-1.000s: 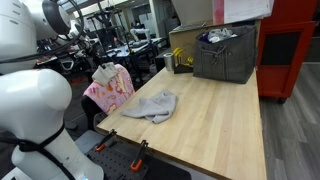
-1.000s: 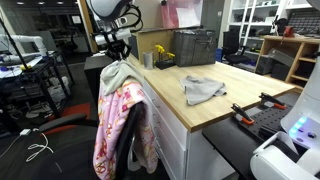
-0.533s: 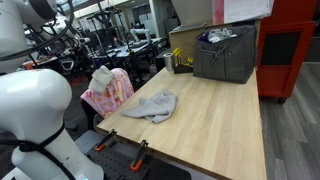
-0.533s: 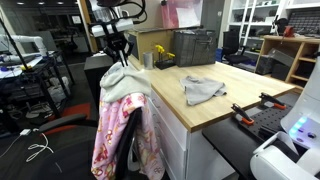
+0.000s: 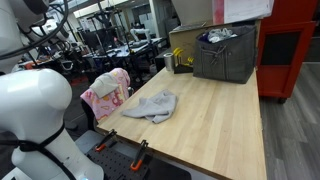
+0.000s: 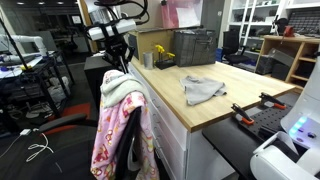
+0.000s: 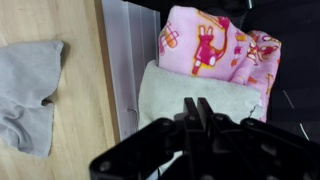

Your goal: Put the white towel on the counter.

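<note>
The white towel point(image 7: 160, 95) lies on top of a pink patterned cloth point(image 7: 210, 45) draped over a chair back beside the wooden counter point(image 7: 70, 150). It shows in both exterior views point(image 5: 103, 80) point(image 6: 118, 85). My gripper point(image 7: 197, 105) hangs just above the towel point(image 6: 122, 60). Its fingers are pressed together and I see no fabric between them. A grey cloth point(image 7: 25, 95) lies crumpled on the counter point(image 5: 215, 125) near its edge point(image 6: 203, 89).
A grey fabric bag point(image 5: 225, 55) point(image 6: 193, 47) stands at the far end of the counter with a yellow object point(image 6: 160, 50) beside it. Orange-handled clamps point(image 5: 135, 155) point(image 6: 245, 110) stand on a black plate beside the counter's near edge. A red cabinet point(image 5: 290, 50) stands behind.
The towel was peaked up under my gripper a second ago. It has since sunk flatter onto the chair, and the pink cloth hangs lower and wider.
</note>
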Tool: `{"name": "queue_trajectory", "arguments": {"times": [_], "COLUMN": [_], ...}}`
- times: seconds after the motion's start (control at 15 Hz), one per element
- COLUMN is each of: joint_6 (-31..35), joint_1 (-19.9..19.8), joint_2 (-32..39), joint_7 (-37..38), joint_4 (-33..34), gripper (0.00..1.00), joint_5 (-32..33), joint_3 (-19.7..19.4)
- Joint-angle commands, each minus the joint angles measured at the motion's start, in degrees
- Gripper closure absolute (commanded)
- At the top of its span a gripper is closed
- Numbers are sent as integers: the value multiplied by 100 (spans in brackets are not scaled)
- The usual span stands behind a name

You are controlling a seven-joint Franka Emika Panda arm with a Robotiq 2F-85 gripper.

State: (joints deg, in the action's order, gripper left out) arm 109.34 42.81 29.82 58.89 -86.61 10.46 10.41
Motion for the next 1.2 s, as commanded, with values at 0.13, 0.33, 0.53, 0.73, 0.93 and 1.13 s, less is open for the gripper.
{"name": "queue_trajectory", "arguments": {"times": [0.13, 0.33, 0.53, 0.73, 0.93, 1.13], "joint_6": [528, 676, 801, 1047, 1265, 1456], "joint_1": [-170, -293, -459, -582, -607, -595], "joint_2": [-285, -175, 0, 238, 476, 615], "joint_7": [-99, -203, -351, -469, -498, -427], "joint_4": [-496, -414, -325, -239, -144, -113], "gripper": [45, 23, 2, 0, 0, 32], "joint_5": [171, 316, 275, 151, 36, -20], "joint_3": [-127, -239, -242, -187, -174, -213]}}
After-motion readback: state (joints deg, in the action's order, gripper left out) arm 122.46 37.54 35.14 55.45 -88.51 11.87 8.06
